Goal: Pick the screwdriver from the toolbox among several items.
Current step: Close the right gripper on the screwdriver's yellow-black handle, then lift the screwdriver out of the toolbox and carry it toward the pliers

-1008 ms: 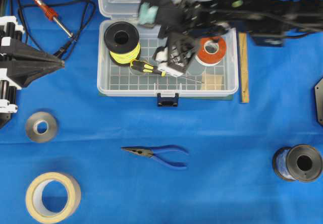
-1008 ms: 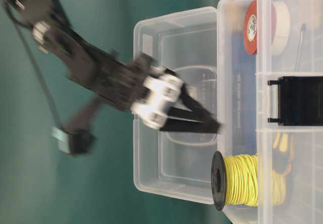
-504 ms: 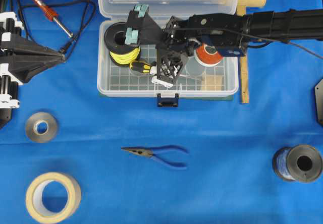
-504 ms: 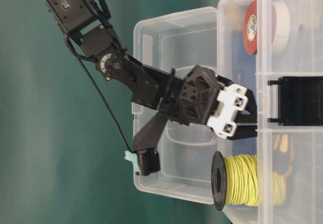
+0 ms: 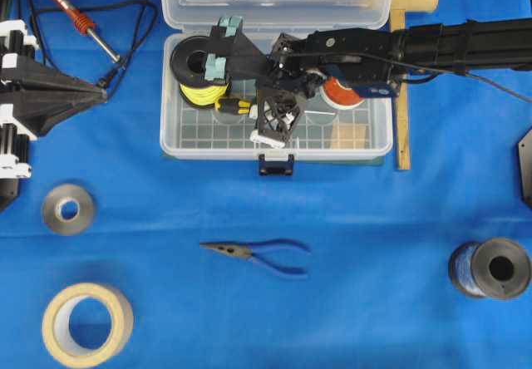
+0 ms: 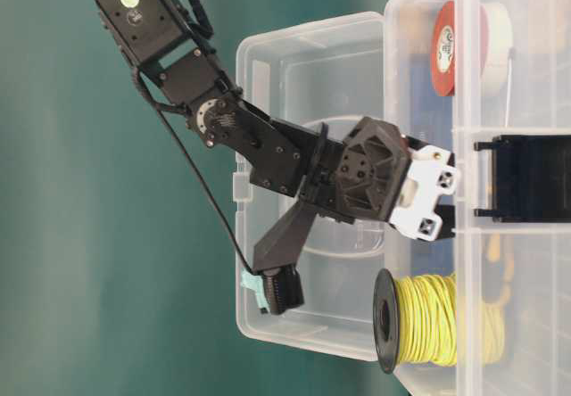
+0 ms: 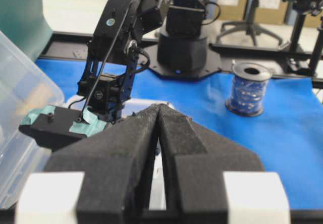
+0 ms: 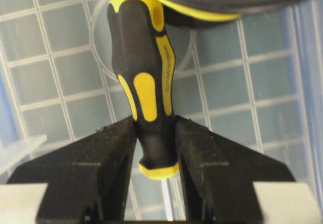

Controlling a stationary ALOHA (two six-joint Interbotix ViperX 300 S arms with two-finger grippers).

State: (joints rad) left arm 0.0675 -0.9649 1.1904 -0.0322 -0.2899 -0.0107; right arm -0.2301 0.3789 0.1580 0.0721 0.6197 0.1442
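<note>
The clear toolbox [image 5: 208, 148] stands open at the top middle. The screwdriver [image 5: 235, 104], with a black-and-yellow handle, lies on its grid floor beside the black spool of yellow wire [image 5: 198, 66]. My right gripper [image 5: 256, 111] reaches into the box and is shut on the handle's shaft end; the right wrist view shows the handle [image 8: 146, 82] pinched between the fingers [image 8: 111, 153]. The orange-red tape roll [image 5: 345, 88] is partly hidden by the arm. The wooden block [image 5: 349, 135] lies at the box's front right. My left gripper [image 5: 100, 95] is shut and empty at the far left.
Blue-handled pliers [image 5: 262, 254] lie in front of the box. A red soldering iron with cord [image 5: 79, 20] is at the back left. A grey tape roll [image 5: 68, 209] and a masking tape roll [image 5: 87, 325] lie front left, and a blue wire spool [image 5: 490, 269] front right.
My right gripper has dropped into the box and closed over the screwdriver's handle. The screwdriver has shifted slightly. The left arm has not moved.
</note>
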